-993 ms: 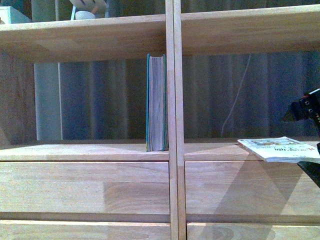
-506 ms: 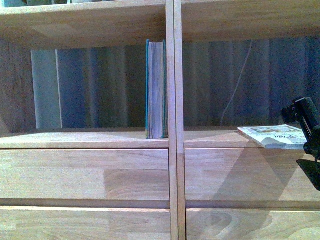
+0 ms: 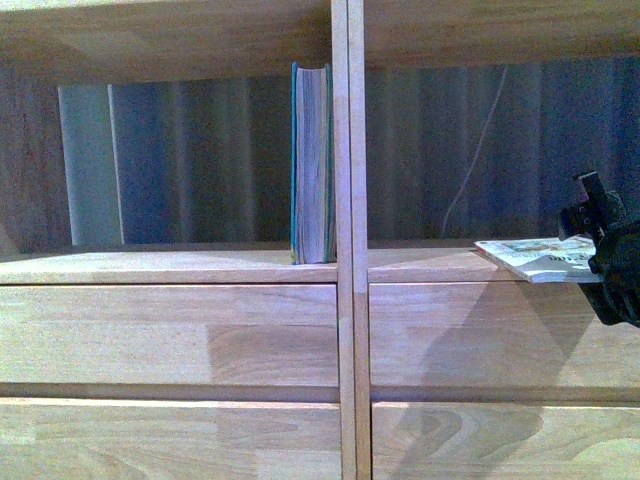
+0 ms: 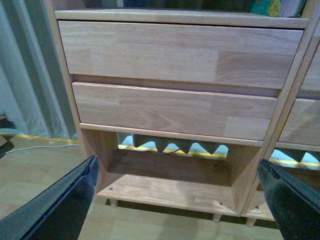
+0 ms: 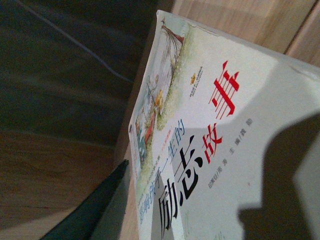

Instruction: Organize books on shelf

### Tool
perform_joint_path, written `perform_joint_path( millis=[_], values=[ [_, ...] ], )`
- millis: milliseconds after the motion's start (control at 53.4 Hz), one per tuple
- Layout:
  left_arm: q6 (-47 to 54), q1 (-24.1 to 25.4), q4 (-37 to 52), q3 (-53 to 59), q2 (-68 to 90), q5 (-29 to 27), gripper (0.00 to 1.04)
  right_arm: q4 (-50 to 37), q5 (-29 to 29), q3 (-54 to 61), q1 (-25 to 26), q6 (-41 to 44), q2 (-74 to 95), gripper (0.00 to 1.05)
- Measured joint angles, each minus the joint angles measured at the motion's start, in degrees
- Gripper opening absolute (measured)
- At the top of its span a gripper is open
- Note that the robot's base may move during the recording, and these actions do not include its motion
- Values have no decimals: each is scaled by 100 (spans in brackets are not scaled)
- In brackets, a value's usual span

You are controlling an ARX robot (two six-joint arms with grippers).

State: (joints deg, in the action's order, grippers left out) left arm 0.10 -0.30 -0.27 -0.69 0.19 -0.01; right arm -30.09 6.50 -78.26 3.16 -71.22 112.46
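White thin paperback with red-black lettering (image 3: 535, 258) lies flat against my right end effector (image 3: 598, 258) on the light-wood shelf (image 3: 420, 266); whether it is clamped, I cannot tell.

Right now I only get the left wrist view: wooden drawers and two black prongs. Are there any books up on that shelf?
Observer: Yes. In the front view a thick teal book stands upright in the left compartment, against the centre upright.
Operator: Only that one?
Observer: No. A thin white paperback lies flat at the front of the right compartment.
Operator: Is the other arm anywhere near it?
Observer: The right gripper is right at the paperback's outer end. Whether it is gripping the book, I cannot tell.
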Motion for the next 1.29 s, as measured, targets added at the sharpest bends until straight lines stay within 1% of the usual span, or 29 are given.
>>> perform_joint_path(
  millis=[94,169,262,468,487,524,543,562,581,599,618,637,693,749,824,899,1011,1124,1217,1292],
  values=[
    [2,0,0,0,0,0,98,13,0,-11,0,-31,2,41],
    [2,0,0,0,0,0,98,-37,-7,13,2,-87,2,27],
    [0,0,0,0,0,0,98,-142,-35,111,17,-131,-2,15],
    [0,9,-2,0,2,4,98,-348,-208,426,94,-450,-140,15],
    [-4,35,-22,-4,20,133,98,-361,-219,448,98,-461,-153,15],
    [-13,299,-197,-72,153,881,98,-420,-295,540,136,-544,-219,15],
    [-15,382,-203,-92,210,1071,98,-428,-306,566,142,-557,-236,15],
    [-26,551,-195,-127,350,1460,98,-463,-330,610,162,-590,-271,15],
    [-33,632,-184,-151,426,1639,98,-474,-348,634,166,-614,-293,15],
    [-48,782,-133,-197,584,1941,98,-505,-387,678,179,-634,-339,15],
    [-61,855,-92,-223,660,2083,98,-520,-413,699,186,-654,-352,15],
    [-90,999,17,-286,815,2339,98,-555,-479,743,203,-682,-398,15],
    [-203,1399,498,-568,1285,2979,98,-651,-619,868,254,-761,-533,15],
    [-363,1757,1156,-962,1814,3390,98,-704,-761,979,308,-841,-730,15],
    [-612,2039,1790,-1403,2402,3696,98,-754,-905,1071,350,-870,-979,15],
    [-986,2229,2334,-1875,3032,3873,98,-798,-1071,1161,361,-863,-1276,15],
    [-1541,2304,2863,-2597,3995,4011,98,-898,-1414,1283,358,-763,-1727,15],
    [-2083,2190,2988,-3375,4924,4087,98,-1005,-1751,1344,319,-603,-2114,15],
    [-2566,1908,2900,-4050,5639,4103,98,-1121,-1982,1377,245,-476,-2406,15],
    [-3099,1499,2848,-4675,6210,4142,98,-1228,-2177,1410,129,-306,-2673,15]
  ],
)
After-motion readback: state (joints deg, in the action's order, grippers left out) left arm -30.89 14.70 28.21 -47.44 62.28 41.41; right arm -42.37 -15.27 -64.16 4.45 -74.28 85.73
